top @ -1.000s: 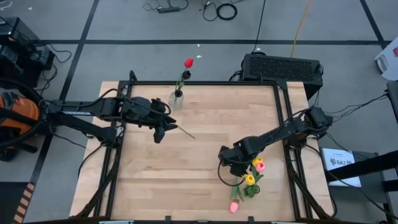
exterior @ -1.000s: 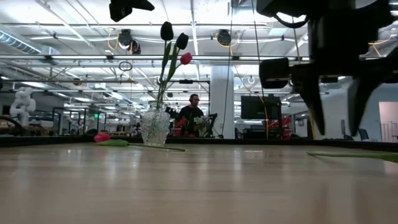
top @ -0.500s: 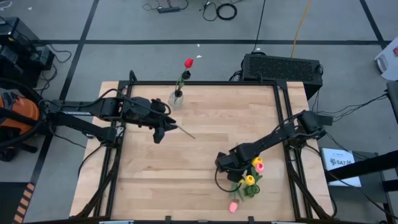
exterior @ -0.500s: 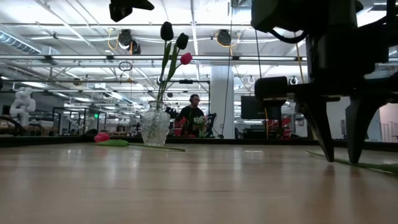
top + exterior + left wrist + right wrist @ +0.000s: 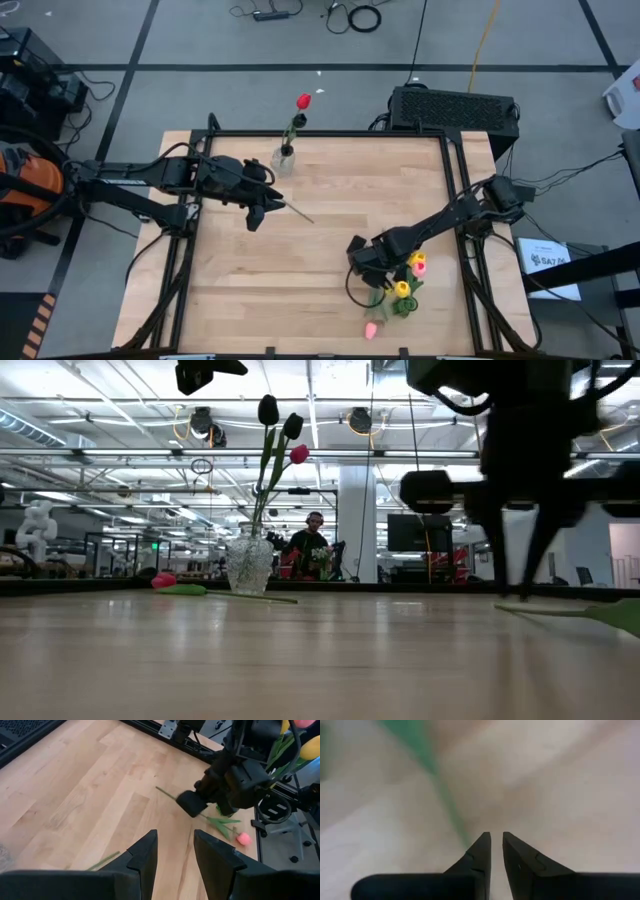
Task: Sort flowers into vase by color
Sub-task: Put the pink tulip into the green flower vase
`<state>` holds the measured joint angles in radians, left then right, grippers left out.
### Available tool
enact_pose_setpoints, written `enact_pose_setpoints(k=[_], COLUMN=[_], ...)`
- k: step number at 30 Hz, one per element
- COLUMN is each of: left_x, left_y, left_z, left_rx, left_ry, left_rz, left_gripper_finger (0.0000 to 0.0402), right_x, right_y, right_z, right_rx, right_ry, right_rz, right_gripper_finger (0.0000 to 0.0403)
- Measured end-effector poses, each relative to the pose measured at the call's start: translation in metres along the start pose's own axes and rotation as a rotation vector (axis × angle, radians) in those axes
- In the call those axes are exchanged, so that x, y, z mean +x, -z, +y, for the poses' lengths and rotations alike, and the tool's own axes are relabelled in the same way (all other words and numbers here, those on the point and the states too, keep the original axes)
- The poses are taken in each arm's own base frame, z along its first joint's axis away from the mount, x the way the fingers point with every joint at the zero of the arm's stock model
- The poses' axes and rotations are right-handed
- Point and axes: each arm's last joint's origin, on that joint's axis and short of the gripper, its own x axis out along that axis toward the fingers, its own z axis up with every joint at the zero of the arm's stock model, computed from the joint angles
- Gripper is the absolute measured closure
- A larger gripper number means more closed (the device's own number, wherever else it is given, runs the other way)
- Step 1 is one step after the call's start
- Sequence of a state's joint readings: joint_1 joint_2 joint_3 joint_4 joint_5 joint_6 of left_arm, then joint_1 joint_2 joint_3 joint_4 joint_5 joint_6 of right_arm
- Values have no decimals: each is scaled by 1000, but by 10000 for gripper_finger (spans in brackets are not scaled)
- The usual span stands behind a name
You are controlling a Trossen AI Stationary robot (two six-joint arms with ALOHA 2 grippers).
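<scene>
A clear glass vase (image 5: 284, 160) stands near the table's far edge and holds a red tulip (image 5: 303, 101) and two dark ones (image 5: 268, 408). My left gripper (image 5: 258, 212) hovers open just near of the vase, over a tulip (image 5: 163, 580) lying flat whose stem (image 5: 300, 213) sticks out toward the right. My right gripper (image 5: 365, 268) points down at the right near part of the table, nearly shut beside a green stem (image 5: 445, 795) among loose pink (image 5: 418, 265), yellow (image 5: 402, 290) and pink (image 5: 371, 330) tulips lying there. My right gripper is beside a thin green tulip stem (image 5: 465, 840), coming from above and pointing down. The stem still lies low along the table (image 5: 545, 609); which head it belongs to is hidden by the gripper.
A black frame rail (image 5: 330, 133) runs around the tabletop. A black box (image 5: 455, 108) sits beyond the far right corner. The bare wood in the table's middle (image 5: 300, 270) is free. A person (image 5: 308, 545) stands far off in the room behind.
My right gripper came down toward the table's near edge and nearly closed its fingers beside the stem. The pink tulip head nearest the near edge shifted slightly leftward. My left arm kept still.
</scene>
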<state>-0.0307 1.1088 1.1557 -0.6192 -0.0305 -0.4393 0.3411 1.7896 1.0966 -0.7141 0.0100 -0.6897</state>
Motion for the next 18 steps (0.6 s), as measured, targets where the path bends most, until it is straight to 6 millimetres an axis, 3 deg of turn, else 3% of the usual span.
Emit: enact_pose_setpoints(k=[6, 18], left_x=[0, 0], left_y=[0, -1], left_z=[0, 0], left_rx=[0, -2], left_ry=[2, 3], left_rz=[-5, -8], left_gripper_finger=[268, 268], right_x=[-9, -31], right_y=[12, 13], right_z=[-12, -10], right_rx=[166, 117], right_ry=[67, 18], right_rz=[23, -94], right_gripper_finger=[358, 328])
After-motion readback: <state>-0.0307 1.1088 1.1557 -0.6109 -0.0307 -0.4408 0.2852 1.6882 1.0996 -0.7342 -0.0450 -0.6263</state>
